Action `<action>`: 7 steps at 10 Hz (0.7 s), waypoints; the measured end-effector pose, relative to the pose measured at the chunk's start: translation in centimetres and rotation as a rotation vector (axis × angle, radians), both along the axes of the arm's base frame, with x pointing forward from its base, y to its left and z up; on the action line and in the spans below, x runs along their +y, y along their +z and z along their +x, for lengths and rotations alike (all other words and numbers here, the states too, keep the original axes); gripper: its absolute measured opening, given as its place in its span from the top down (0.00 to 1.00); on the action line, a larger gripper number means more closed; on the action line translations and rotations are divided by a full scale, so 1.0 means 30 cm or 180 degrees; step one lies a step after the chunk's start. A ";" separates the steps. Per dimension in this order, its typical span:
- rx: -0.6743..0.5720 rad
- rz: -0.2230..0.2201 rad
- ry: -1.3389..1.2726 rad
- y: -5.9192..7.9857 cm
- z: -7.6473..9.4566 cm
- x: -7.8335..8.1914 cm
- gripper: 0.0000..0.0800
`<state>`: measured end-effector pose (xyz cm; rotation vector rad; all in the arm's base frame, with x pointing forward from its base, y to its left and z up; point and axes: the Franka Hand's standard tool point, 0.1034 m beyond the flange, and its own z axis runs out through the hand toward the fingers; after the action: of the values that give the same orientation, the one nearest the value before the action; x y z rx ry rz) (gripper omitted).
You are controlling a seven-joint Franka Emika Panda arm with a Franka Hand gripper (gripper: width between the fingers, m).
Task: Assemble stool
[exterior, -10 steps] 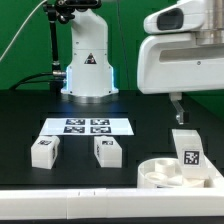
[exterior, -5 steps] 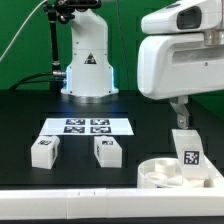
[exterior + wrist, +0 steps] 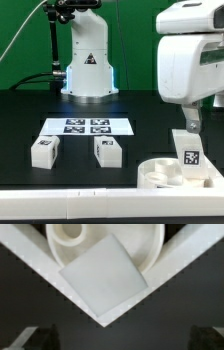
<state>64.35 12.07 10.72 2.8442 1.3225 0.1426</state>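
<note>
The round white seat (image 3: pixel 160 174) lies at the exterior view's lower right, in the corner of the border rails. One blocky leg (image 3: pixel 187 152) stands upright in it, its tag facing the camera. Two more legs (image 3: pixel 44 150) (image 3: pixel 108 150) lie loose on the black table to the exterior view's left. My gripper (image 3: pixel 189 127) hangs just above the upright leg, apart from it. In the wrist view the leg's flat top (image 3: pixel 103 277) shows over the seat (image 3: pixel 135 241). The dark fingers (image 3: pixel 25 336) stand wide apart and hold nothing; the gripper (image 3: pixel 115 339) is open.
The marker board (image 3: pixel 87 126) lies flat behind the two loose legs. A long white border rail (image 3: pixel 70 200) runs along the front, and two rails (image 3: pixel 30 258) (image 3: pixel 190 252) meet in a corner beside the seat. The robot base (image 3: pixel 88 70) stands at the back.
The gripper has turned above the upright leg. The leg, the seat and the two loose legs have not moved.
</note>
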 end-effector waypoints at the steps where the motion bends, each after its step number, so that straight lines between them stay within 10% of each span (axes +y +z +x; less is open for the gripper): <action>1: -0.0004 -0.0070 0.0382 -0.008 -0.002 -0.007 0.19; 7: -0.0037 -0.0282 0.1324 -0.056 -0.011 -0.036 0.19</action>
<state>64.03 10.98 9.03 2.4551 1.8475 0.0962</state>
